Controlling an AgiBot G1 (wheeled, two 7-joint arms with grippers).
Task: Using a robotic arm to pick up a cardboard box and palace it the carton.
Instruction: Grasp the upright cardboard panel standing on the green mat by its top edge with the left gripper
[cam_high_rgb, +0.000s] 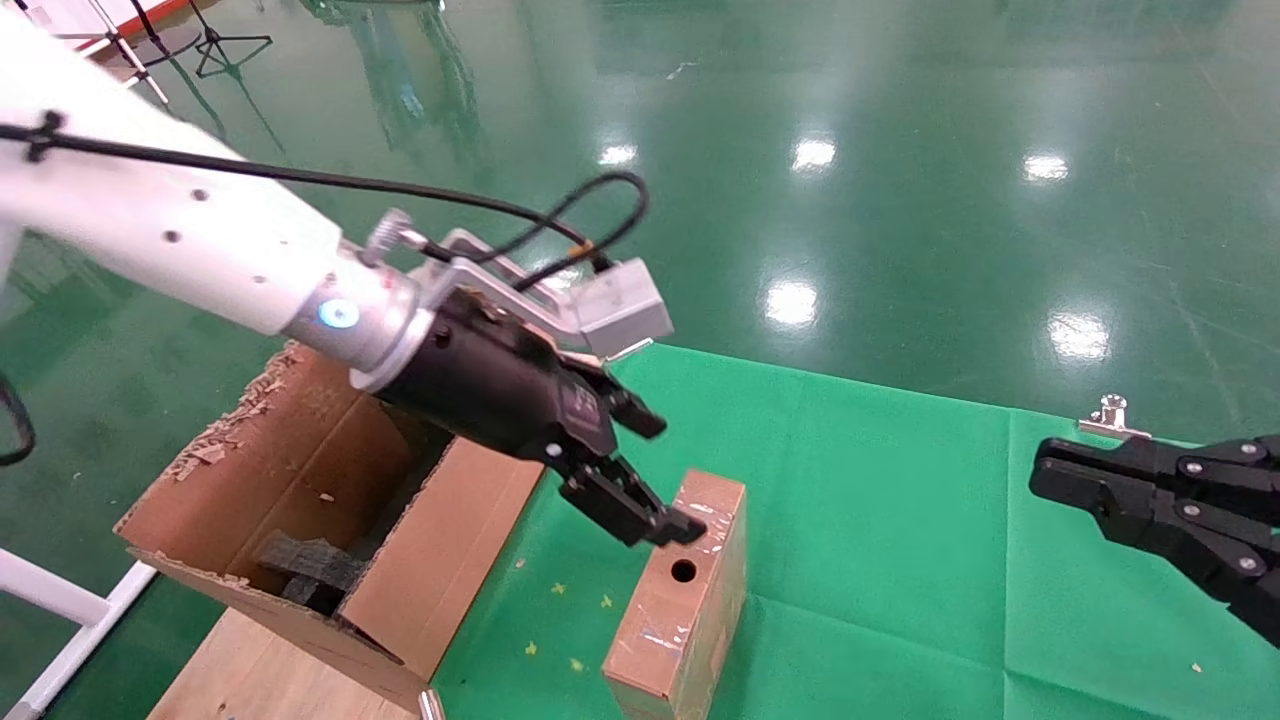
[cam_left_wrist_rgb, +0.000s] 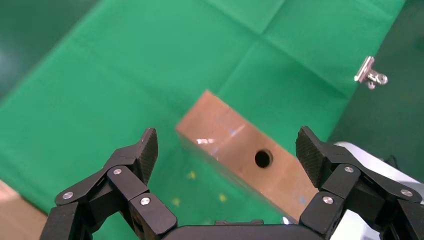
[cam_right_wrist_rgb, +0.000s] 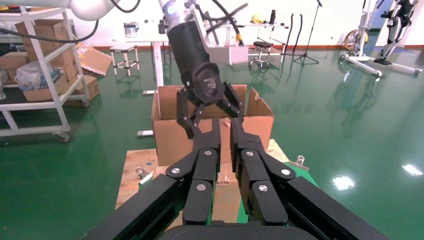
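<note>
Brown cardboard box (cam_left_wrist_rgb: 235, 152) shows its hole between left gripper (cam_left_wrist_rgb: 227, 150) open jaws

a silver binder clip (cam_high_rgb: 1110, 417) grips the green cloth's (cam_high_rgb: 880, 520) edge.

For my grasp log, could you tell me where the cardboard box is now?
The cardboard box stands on the green cloth, right of the carton, beneath the open left gripper.

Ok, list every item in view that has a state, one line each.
left pincer: open, over the box's upper edge, not gripping.
right pincer: shut, empty, parked to the right.
cardboard box: standing on edge on the green cloth, not lifted.
carton: open-topped, foam blocks inside.
</note>
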